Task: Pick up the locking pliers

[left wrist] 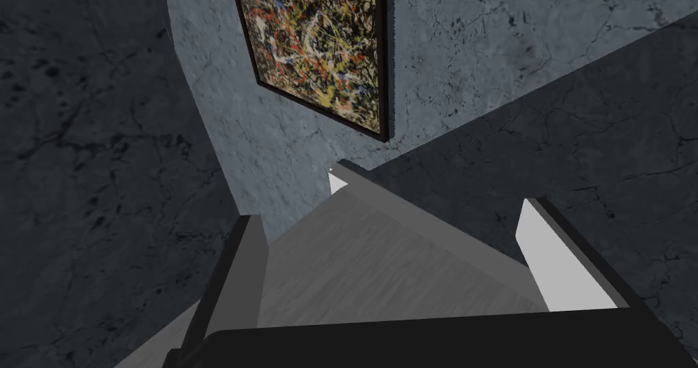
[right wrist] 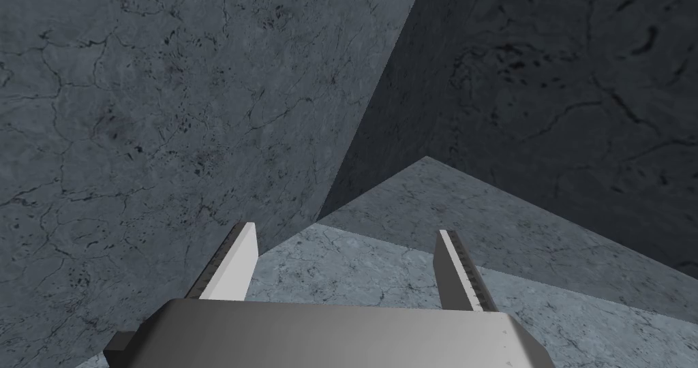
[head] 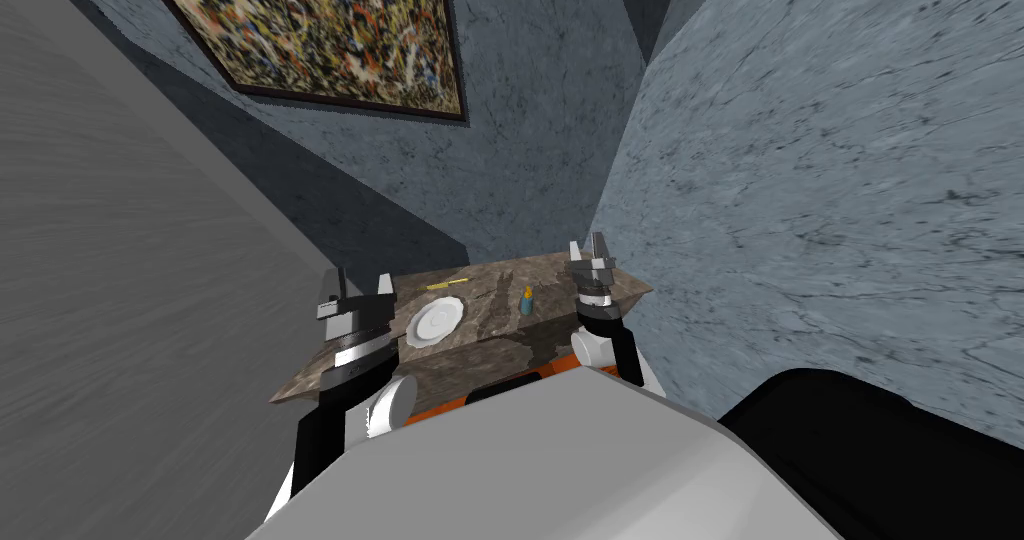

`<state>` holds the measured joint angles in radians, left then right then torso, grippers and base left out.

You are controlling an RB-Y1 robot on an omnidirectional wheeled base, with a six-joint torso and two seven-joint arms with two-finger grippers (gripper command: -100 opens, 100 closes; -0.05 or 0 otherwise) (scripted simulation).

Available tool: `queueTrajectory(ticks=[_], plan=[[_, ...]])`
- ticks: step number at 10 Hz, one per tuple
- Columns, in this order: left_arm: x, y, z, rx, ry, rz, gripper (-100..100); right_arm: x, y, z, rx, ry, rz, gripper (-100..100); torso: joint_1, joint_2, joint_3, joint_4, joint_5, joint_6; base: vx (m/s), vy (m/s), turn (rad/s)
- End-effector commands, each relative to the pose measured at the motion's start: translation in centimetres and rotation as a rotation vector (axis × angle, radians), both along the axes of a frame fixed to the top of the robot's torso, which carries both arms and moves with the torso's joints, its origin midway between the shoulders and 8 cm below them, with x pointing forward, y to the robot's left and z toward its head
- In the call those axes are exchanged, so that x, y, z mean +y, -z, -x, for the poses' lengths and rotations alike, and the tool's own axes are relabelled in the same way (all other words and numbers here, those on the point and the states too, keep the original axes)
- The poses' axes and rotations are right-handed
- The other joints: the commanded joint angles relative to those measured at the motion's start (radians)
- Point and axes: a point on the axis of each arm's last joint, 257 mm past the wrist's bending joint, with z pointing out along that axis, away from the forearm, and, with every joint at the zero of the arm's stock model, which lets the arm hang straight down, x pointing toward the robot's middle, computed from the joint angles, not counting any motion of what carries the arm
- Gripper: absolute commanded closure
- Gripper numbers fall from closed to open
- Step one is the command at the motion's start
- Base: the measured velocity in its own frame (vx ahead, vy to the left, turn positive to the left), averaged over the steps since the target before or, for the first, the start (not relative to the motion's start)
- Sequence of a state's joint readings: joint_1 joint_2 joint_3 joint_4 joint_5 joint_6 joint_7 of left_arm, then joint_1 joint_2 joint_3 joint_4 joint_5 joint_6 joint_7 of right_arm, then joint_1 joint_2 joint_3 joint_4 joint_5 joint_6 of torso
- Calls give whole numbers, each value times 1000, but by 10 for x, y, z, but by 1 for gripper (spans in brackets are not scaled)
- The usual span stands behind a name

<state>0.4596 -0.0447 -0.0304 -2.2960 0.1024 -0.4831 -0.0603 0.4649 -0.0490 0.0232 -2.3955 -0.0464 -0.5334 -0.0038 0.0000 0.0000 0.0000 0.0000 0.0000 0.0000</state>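
A brown marbled table stands against the grey wall in the head view. On its far half lies a thin yellow item, too small to tell whether it is the locking pliers. My left gripper is raised over the table's left end, open, with nothing between its fingers; the left wrist view shows the left gripper pointing at the wall. My right gripper is held up at the table's right end, open and empty, and the right wrist view has the right gripper facing a wall corner.
A white plate sits left of the table's middle, a thin yellow stick behind it, and a small blue bottle to the right. A framed splatter painting hangs above. A blue-grey wall stands close on the right.
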Motion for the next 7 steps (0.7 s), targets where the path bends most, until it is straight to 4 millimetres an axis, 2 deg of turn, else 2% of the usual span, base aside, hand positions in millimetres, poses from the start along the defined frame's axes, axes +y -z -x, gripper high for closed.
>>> queueTrajectory(ticks=[1, 6, 7], plan=[[-5, -2, -3, 1, 32, -21, -100, 0, 0, 0, 0, 0, 0, 0, 0, 0, 0, 0, 0, 0, -28, -1, 17], [-30, -9, -31, 18, 212, -26, -100, 0, 0, 0, 0, 0, 0, 0, -1, 5, 3, 1, 0, 0, -66, -22, 1], [-30, -8, -31, 20, 214, -32, -100, 0, 0, 0, 0, 0, 0, 0, -1, 4, 3, 1, 0, 0, -43, -15, -10]])
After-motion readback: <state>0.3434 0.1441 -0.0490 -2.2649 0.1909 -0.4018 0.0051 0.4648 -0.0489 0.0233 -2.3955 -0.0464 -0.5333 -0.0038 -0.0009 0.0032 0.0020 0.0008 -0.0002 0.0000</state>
